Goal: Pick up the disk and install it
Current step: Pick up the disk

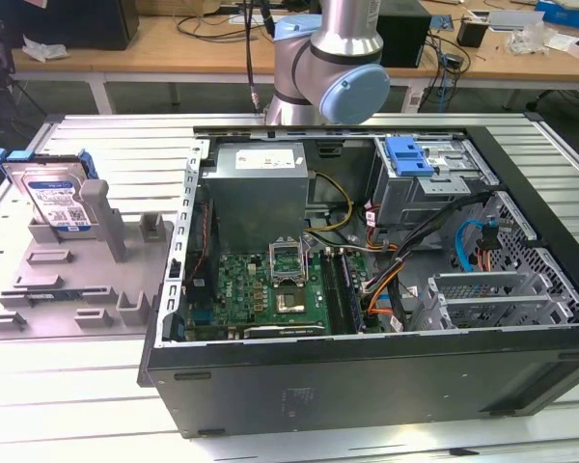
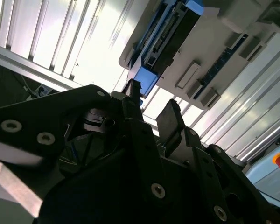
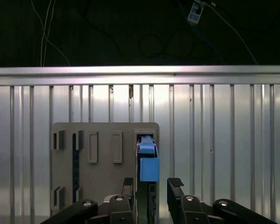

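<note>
Gaping empty gripper [image 3: 151, 183] near the disk [image 3: 148, 169]

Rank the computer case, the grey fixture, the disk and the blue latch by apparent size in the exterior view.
1. computer case
2. grey fixture
3. disk, standing in the fixture
4. blue latch, inside the case; the gap to the disk is modest, so camera distance makes this last step less sure.

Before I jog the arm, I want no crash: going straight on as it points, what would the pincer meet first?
Most likely the disk, standing on edge in the grey holder: its blue carrier edge sits in line with the open pincer. How far off is unclear.
</note>
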You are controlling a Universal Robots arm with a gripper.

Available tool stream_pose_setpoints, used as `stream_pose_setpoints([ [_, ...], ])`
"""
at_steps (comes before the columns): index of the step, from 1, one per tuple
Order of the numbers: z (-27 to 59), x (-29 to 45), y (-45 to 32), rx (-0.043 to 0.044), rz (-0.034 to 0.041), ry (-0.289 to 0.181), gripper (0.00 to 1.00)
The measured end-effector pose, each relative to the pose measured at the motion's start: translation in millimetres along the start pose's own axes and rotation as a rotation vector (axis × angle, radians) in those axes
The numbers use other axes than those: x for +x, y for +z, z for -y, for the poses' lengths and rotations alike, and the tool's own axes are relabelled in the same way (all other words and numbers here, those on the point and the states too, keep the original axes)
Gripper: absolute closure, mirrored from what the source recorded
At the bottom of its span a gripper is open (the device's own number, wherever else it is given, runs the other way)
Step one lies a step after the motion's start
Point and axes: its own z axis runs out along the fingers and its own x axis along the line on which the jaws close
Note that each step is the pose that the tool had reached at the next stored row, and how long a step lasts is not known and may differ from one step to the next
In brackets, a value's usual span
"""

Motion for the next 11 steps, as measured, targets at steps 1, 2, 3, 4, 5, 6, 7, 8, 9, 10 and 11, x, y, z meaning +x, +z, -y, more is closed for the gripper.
stream_pose_setpoints([
  [1, 0.0, 0.0, 0.0, 0.0000, 0.0000, 0.000, 0.58],
  [2, 0.0, 0.0, 0.0, 0.0000, 0.0000, 0.001, 0.58],
  [3, 0.1, 0.0, 0.0, 0.0000, 0.0000, 0.002, 0.58],
  [4, 0.2, -0.1, 0.0, -0.0001, 0.0001, 0.003, 0.58],
  [5, 0.4, -0.1, 0.2, 0.0000, 0.0002, 0.005, 0.58],
  [6, 0.9, -0.1, 0.2, -0.0001, 0.0001, 0.006, 0.58],
  [7, 1.5, -0.1, 0.4, -0.0002, 0.0001, 0.008, 0.58],
  [8, 1.8, -0.1, 0.6, -0.0002, 0.0002, 0.009, 0.58],
  [9, 2.3, -0.1, 1.1, -0.0001, 0.0004, 0.012, 0.58],
  [10, 2.4, -0.1, 1.4, -0.0001, 0.0004, 0.013, 0.58],
  [11, 2.5, -0.1, 1.8, -0.0003, 0.0004, 0.015, 0.58],
])
